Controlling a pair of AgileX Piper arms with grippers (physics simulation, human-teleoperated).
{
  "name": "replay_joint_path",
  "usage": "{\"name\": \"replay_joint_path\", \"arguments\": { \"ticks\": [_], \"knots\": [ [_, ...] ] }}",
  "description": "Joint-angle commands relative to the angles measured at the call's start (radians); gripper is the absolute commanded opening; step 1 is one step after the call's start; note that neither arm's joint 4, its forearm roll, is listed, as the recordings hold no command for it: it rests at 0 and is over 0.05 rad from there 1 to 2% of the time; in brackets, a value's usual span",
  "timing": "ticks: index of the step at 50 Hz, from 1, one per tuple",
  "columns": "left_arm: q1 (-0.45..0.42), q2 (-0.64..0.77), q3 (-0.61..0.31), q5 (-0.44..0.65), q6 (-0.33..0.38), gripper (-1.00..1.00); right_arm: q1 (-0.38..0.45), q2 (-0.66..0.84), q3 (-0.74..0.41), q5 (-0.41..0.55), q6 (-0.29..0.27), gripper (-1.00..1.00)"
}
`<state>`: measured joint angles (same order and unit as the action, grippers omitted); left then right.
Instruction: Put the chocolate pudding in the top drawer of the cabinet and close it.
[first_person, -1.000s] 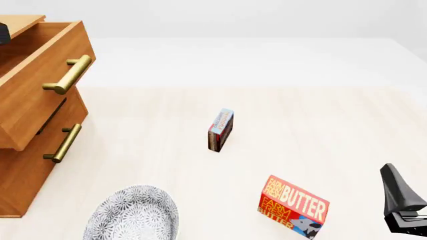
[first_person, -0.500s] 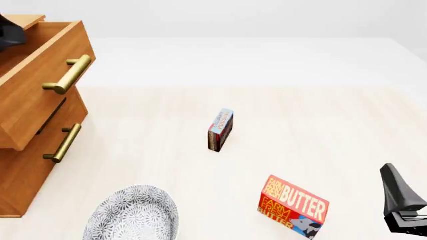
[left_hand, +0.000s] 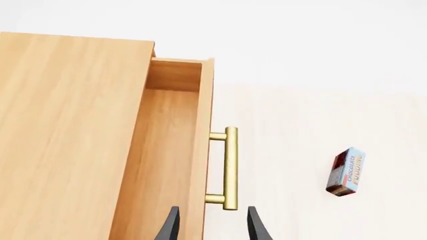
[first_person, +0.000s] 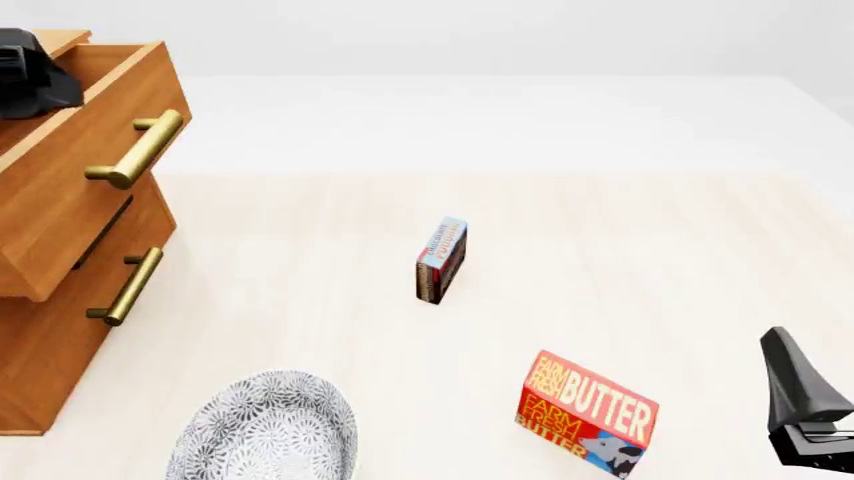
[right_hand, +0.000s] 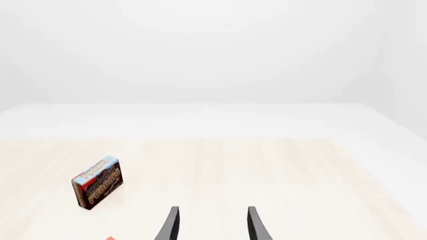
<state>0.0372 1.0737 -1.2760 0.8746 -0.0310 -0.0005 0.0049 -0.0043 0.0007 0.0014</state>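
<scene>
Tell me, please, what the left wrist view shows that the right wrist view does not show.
Only the left wrist view shows the cabinet, its top drawer pulled open with nothing visible inside, and the brass handle; the open left tool hangs over the drawer front. Only the right wrist view shows the open right tool over bare table and a small red corner at the picture's edge. Both show the chocolate pudding, standing on its edge on the table, touched by neither tool.

Bright, even, seemingly diffuse simulator light; shadows faint, no glare or blur, sharp out to every edge.
</scene>
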Motion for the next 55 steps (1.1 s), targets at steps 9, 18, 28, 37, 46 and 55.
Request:
{"name": "replay_joint_path", "arguments": {
  "ticks": [9, 18, 28, 37, 46, 55],
  "knots": [
    [0.016, 0.028, 0.041, -0.016, 0.004, 1.00, 0.000, 0.000, 0.000, 0.000, 0.000, 1.00],
    [0.020, 0.034, 0.056, -0.009, 0.012, 1.00, 0.000, 0.000, 0.000, 0.000, 0.000, 1.00],
    [0.023, 0.038, 0.066, -0.008, 0.013, 1.00, 0.000, 0.000, 0.000, 0.000, 0.000, 1.00],
    [0.013, 0.056, 0.094, -0.029, 0.005, 1.00, 0.000, 0.000, 0.000, 0.000, 0.000, 1.00],
    [0.011, 0.060, 0.106, -0.028, 0.004, 1.00, 0.000, 0.000, 0.000, 0.000, 0.000, 1.00],
    [0.018, 0.058, 0.117, -0.031, 0.008, 1.00, 0.000, 0.000, 0.000, 0.000, 0.000, 1.00]
  ]
}}
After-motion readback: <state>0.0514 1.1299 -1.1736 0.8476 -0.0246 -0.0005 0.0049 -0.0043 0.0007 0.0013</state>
